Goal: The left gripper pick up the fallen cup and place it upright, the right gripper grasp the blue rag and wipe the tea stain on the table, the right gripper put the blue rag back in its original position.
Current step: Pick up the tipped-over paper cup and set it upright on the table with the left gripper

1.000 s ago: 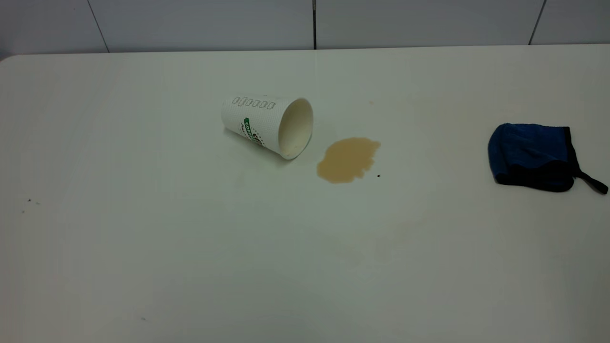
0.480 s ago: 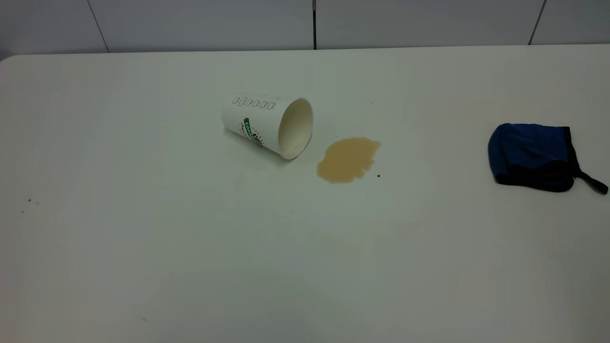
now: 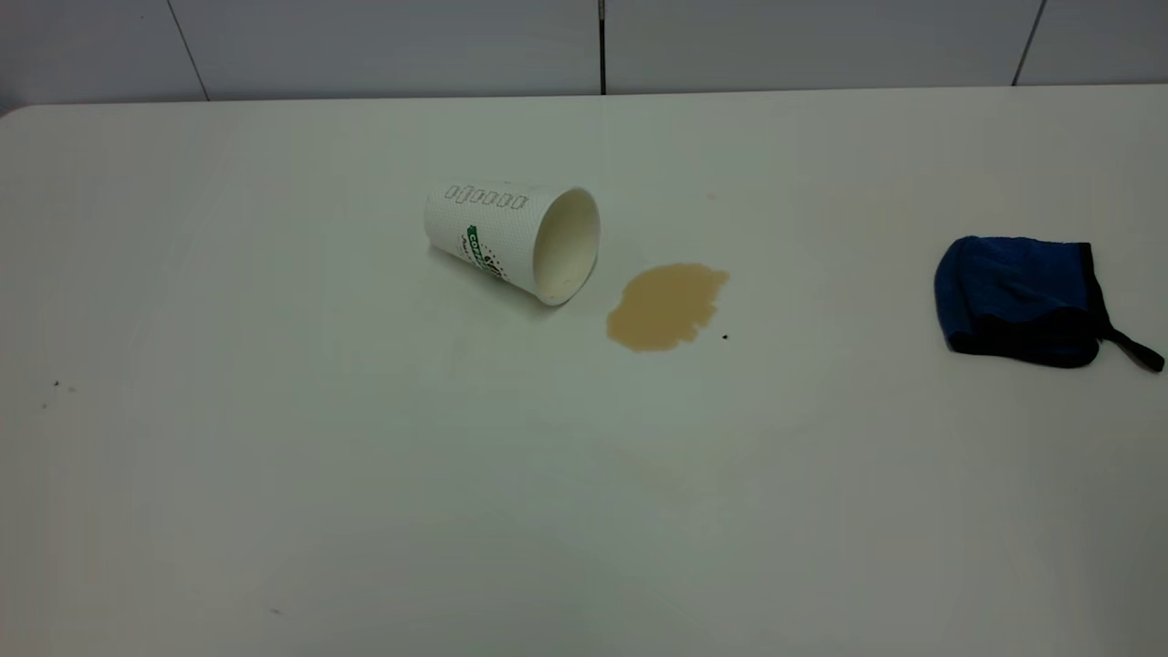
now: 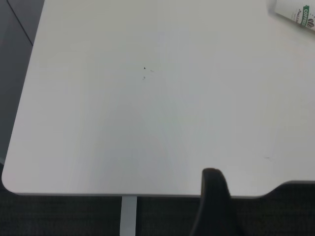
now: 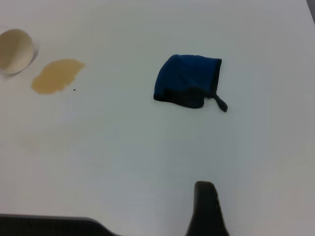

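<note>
The white paper cup (image 3: pixel 511 239) lies on its side on the table (image 3: pixel 274 474), its mouth towards the tea stain (image 3: pixel 666 306), a light brown blotch just to its right. The blue rag (image 3: pixel 1017 297) lies far right, its black strap pointing right. Neither gripper shows in the exterior view. In the left wrist view a dark part of the left gripper (image 4: pixel 212 204) sits over the table's near edge, with the cup (image 4: pixel 298 12) far off. In the right wrist view a dark part of the right gripper (image 5: pixel 205 209) hovers over bare table, well short of the rag (image 5: pixel 184 81), the stain (image 5: pixel 56 76) and the cup (image 5: pixel 15 51).
A tiny black speck (image 3: pixel 725 337) lies just right of the stain. A few dark specks (image 3: pixel 55 385) mark the table's left side. A grey tiled wall (image 3: pixel 584 46) runs behind the table's far edge. The table's rounded corner (image 4: pixel 10 182) and a white leg (image 4: pixel 129 216) show in the left wrist view.
</note>
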{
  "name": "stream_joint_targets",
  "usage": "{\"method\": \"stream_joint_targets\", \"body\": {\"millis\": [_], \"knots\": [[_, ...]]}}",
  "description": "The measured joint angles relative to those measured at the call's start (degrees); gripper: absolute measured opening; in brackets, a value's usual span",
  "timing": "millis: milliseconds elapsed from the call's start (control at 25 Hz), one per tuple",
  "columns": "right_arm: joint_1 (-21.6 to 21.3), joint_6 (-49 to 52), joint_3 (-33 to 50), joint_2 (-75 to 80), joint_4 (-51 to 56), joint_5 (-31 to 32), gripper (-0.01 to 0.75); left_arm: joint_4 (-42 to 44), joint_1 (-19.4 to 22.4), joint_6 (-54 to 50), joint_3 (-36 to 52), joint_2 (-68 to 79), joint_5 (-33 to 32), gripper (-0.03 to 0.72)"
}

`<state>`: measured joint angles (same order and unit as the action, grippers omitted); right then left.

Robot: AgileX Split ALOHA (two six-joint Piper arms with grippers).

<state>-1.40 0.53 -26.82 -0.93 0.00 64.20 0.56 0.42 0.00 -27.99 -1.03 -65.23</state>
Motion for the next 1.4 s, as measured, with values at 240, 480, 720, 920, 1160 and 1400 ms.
{"method": "stream_joint_targets", "body": {"millis": [240,480,720,920,1160,1400], "knots": [[0.00,0.00,0.00,0.00,0.00,0.00,0.586,0.00,0.00,0.00,0.00,0.00,0.00,0.538],[0.00,0.00,0.00,0.00,0.00,0.00,0.586,0.00,0.00,0.00,0.00,0.00,0.54,0.538],[0.00,0.00,0.00,0.00,0.00,0.00,0.586,1.27,-0.19,0.00,-0.76,0.85,2.24,0.538],[0.00,0.00,0.00,0.00,0.00,0.00,0.586,3.43,-0.36,-0.31,-1.62,6.95,4.99,0.538],[0.00,0.00,0.00,0.00,0.00,0.00,0.586,4.11,-0.36,-1.34,-5.11,18.44,12.85,0.538],[0.00,0.00,0.00,0.00,0.00,0.00,0.586,4.05,-0.36,-1.42,-13.73,35.85,20.31,0.538]]}}
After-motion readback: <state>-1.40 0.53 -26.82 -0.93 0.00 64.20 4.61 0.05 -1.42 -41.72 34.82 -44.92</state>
